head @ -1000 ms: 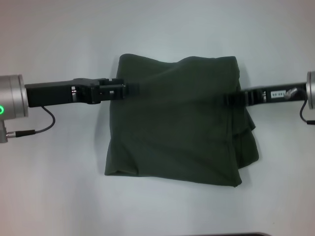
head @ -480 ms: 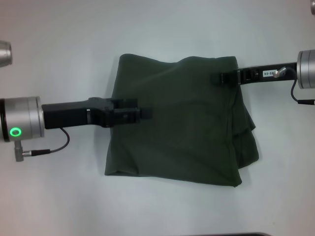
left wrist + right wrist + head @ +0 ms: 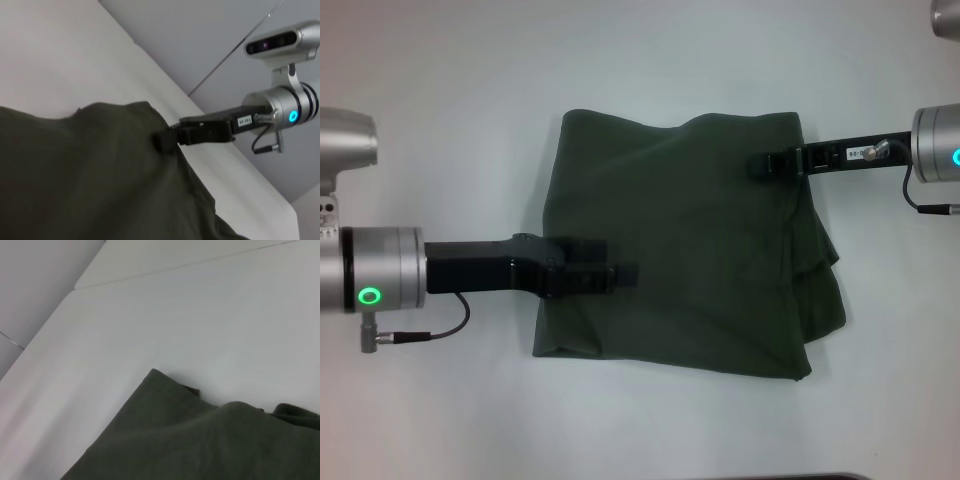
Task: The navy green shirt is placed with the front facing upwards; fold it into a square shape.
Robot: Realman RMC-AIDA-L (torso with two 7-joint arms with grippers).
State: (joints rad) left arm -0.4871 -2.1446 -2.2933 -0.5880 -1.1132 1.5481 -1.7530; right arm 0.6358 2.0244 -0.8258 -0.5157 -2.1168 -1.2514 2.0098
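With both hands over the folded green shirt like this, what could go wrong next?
1. The right hand sits at the far right corner of the shirt; moving off, it might drag that corner and open the fold.
2. The right edge shows loose, stepped layers, so they may spill out further.
3. The left hand over the near left part might wrinkle the top layer.

Navy green shirt [image 3: 690, 250]: soft matt cloth; bench [image 3: 440, 100]: smooth pale matt surface; arm cuffs: brushed metal.

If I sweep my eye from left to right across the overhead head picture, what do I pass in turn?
Left arm's silver wrist with the green light → left gripper reaching over the shirt's edge → folded green shirt → right gripper at its far corner → right arm's silver wrist, all on the white table.
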